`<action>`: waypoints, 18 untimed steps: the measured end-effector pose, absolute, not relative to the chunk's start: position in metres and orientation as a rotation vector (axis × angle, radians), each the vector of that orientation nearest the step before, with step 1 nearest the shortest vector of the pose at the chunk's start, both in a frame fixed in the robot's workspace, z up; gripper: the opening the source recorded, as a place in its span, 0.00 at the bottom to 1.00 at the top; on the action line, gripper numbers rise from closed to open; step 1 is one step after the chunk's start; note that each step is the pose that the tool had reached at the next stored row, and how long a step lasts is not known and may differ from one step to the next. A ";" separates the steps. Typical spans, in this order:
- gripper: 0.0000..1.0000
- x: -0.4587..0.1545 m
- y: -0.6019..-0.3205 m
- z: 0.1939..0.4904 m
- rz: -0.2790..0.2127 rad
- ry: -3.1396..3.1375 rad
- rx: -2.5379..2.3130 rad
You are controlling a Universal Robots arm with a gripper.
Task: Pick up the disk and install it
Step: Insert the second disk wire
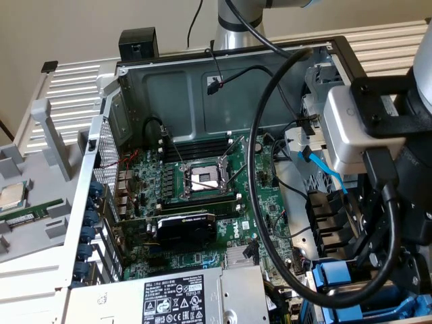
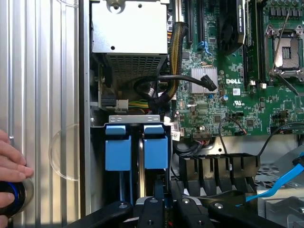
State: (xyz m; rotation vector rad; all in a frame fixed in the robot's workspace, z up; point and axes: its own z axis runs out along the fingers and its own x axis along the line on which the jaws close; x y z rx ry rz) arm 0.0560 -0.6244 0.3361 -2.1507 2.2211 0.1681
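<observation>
In the wrist view my gripper [image 2: 159, 203] hangs over the drive bay at the case's edge, its black fingers [image 2: 148, 205] drawn close on a thin edge. That edge belongs to the disk [image 2: 156, 148], seen end-on in its bright blue carrier and standing upright in the bay. A second blue carrier [image 2: 118, 148] sits right beside it, with a grey divider between them. In the exterior view the blue carriers [image 1: 334, 277] show at the lower right, under the arm's wrist and camera housing [image 1: 351, 131].
The grey power supply box [image 1: 175, 297] lies next to the bay. Black cables [image 2: 166, 88] loop nearby, and a blue flat cable [image 2: 275, 186] too. The motherboard [image 1: 202, 179] fills the case's middle. A person's hand [image 2: 12, 161] rests on a blue-ringed button [image 2: 9, 199] outside the case.
</observation>
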 end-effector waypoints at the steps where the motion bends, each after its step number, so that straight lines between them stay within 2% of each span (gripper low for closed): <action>1: 0.16 0.056 -0.624 0.336 0.168 2.221 -2.151; 10: 0.18 0.056 -0.624 0.336 0.169 2.221 -2.150; 11: 0.24 0.056 -0.624 0.336 0.169 2.220 -2.150; 12: 0.24 0.056 -0.624 0.336 0.169 2.221 -2.150; 13: 0.31 0.056 -0.624 0.336 0.168 2.221 -2.151; 18: 0.31 0.056 -0.624 0.343 0.168 2.221 -2.151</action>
